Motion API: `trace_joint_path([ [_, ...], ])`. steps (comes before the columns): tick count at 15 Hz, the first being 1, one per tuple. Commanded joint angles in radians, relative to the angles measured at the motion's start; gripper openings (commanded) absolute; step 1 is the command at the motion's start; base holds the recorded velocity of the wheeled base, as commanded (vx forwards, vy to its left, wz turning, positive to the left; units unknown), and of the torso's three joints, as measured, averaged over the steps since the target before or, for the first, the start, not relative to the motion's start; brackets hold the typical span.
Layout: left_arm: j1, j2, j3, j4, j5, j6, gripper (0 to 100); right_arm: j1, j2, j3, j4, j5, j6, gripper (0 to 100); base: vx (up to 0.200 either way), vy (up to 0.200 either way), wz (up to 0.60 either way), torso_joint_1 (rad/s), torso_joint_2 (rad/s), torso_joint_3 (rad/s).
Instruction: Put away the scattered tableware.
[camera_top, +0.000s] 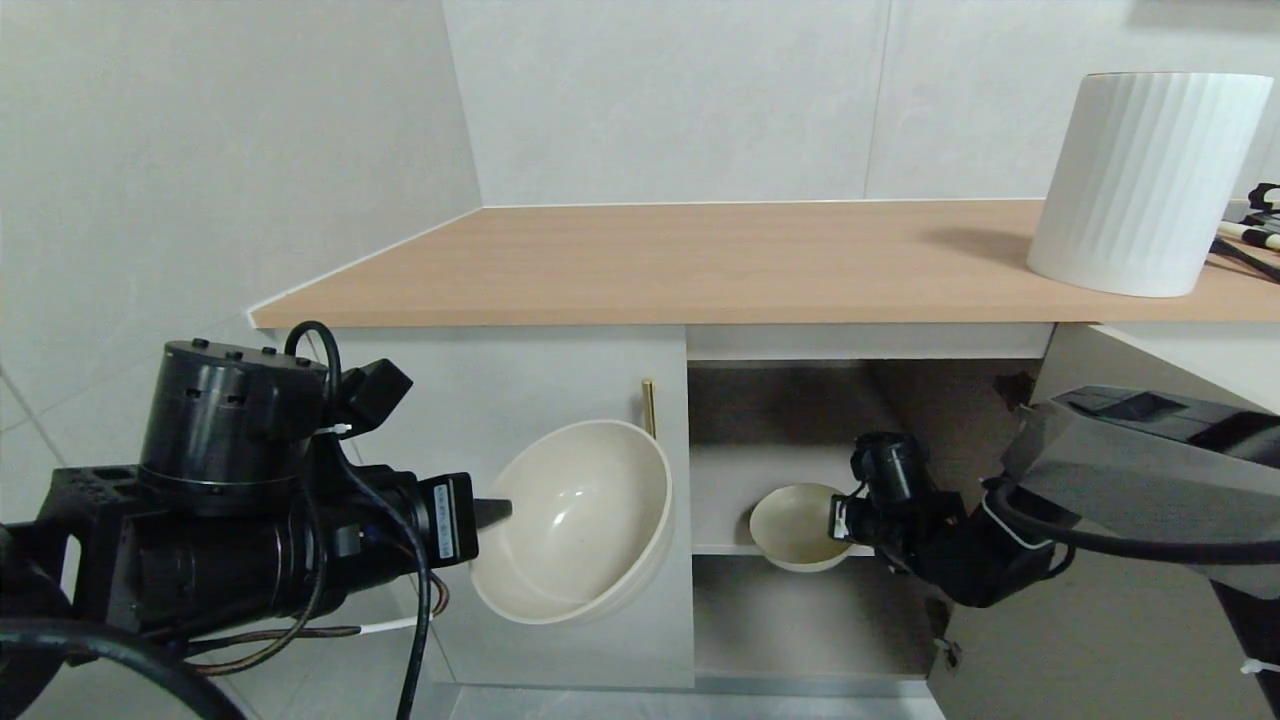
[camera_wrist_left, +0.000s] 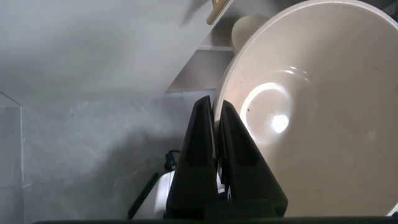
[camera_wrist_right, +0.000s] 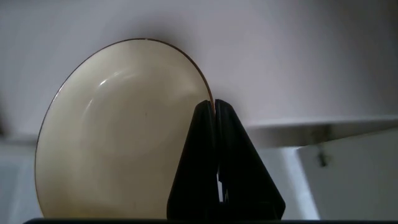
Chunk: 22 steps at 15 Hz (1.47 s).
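My left gripper (camera_top: 495, 512) is shut on the rim of a large cream bowl (camera_top: 575, 520), held tilted on its side in front of the closed left cabinet door. In the left wrist view the black fingers (camera_wrist_left: 214, 124) pinch that bowl (camera_wrist_left: 311, 118) at its edge. My right gripper (camera_top: 840, 520) is shut on the rim of a smaller cream bowl (camera_top: 795, 525), which is at the front edge of the shelf (camera_top: 720, 500) inside the open cabinet. The right wrist view has this small bowl (camera_wrist_right: 118, 124) clamped by the fingers (camera_wrist_right: 214, 124).
A wooden countertop (camera_top: 700, 260) runs above the cabinet, with a tall ribbed white container (camera_top: 1150, 180) at its right end. A brass handle (camera_top: 648, 405) stands on the closed door (camera_top: 470, 400). The cabinet has free room below the shelf (camera_top: 800, 610).
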Motion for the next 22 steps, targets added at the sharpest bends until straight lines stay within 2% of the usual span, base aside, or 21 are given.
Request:
trace_joint_path([
  [1, -0.002, 0.006, 0.000, -0.001, 0.000, -0.001, 0, -0.014, 0.057, -0.050, 0.005, -0.025, -0.001, 0, 0.000, 0.000, 0.00, 0.000, 0.00, 0.000],
  [6, -0.006, 0.012, 0.002, -0.001, 0.000, -0.001, 0, -0.033, 0.143, -0.170, 0.007, -0.095, -0.003, 0, 0.000, 0.000, 0.00, 0.000, 0.00, 0.000],
  [13, -0.008, 0.014, 0.002, -0.001, 0.000, -0.001, 0, -0.046, 0.198, -0.271, 0.014, -0.138, -0.007, 0, 0.000, 0.000, 0.00, 0.000, 0.00, 0.000],
  [15, -0.008, 0.015, 0.002, -0.001, 0.000, -0.001, 0, -0.059, 0.224, -0.335, 0.068, -0.164, -0.007, 0, 0.000, 0.000, 0.00, 0.000, 0.00, 0.000],
  [20, -0.008, 0.018, 0.002, -0.001, 0.000, -0.001, 0, -0.060, 0.224, -0.346, 0.071, -0.169, -0.007, 0, 0.000, 0.000, 0.00, 0.000, 0.00, 0.000],
  [21, -0.008, 0.018, 0.002, -0.001, 0.000, -0.001, 0, -0.059, 0.221, -0.346, 0.071, -0.171, -0.007, 100, 0.000, 0.000, 0.00, 0.000, 0.00, 0.000],
  [22, -0.008, 0.018, 0.002, -0.001, 0.000, -0.001, 0, -0.059, 0.218, -0.346, 0.070, -0.171, -0.006, 100, 0.000, 0.000, 0.00, 0.000, 0.00, 0.000],
])
